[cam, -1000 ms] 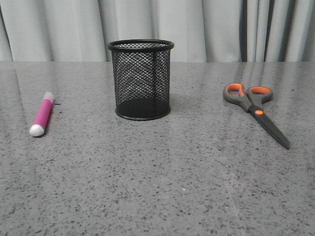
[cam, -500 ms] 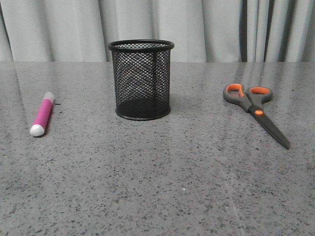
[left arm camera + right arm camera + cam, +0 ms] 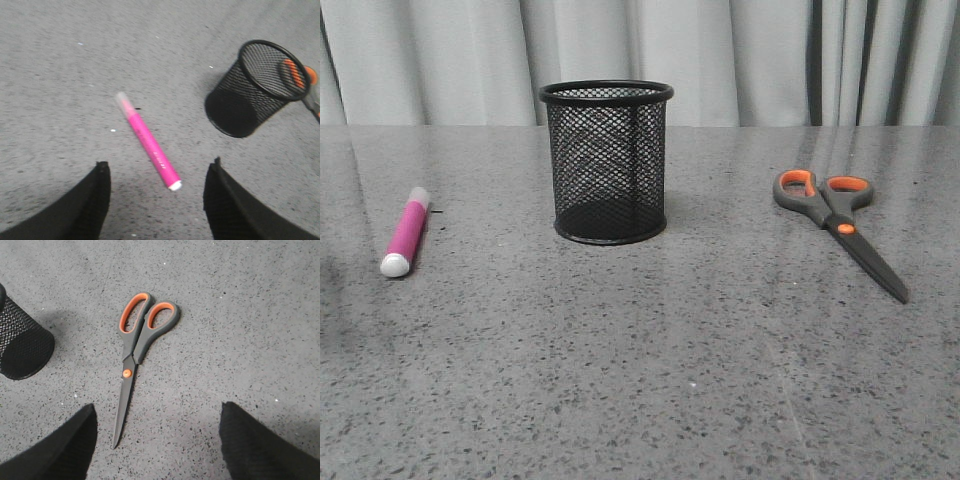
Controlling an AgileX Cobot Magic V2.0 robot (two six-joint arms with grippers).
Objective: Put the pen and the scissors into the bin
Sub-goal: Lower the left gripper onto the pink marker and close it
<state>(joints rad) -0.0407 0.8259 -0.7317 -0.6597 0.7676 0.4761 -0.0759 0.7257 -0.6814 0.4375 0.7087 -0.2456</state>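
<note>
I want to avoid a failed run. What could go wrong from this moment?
The scissors lie flat and closed on the table, so a grip may slip off them. They look longer than the bin is tall and might tip it. The round pen may roll when the left gripper closes.

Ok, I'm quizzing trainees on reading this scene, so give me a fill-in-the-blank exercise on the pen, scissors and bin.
1. In the front view, the thing standing between the pen and the scissors is the ____.
2. The scissors' finger loops are lined in ____.
3. The bin stands upright and has ____ inside.
4. Both the left gripper and the right gripper are ____.

Missing words: bin; orange; nothing; open
</note>
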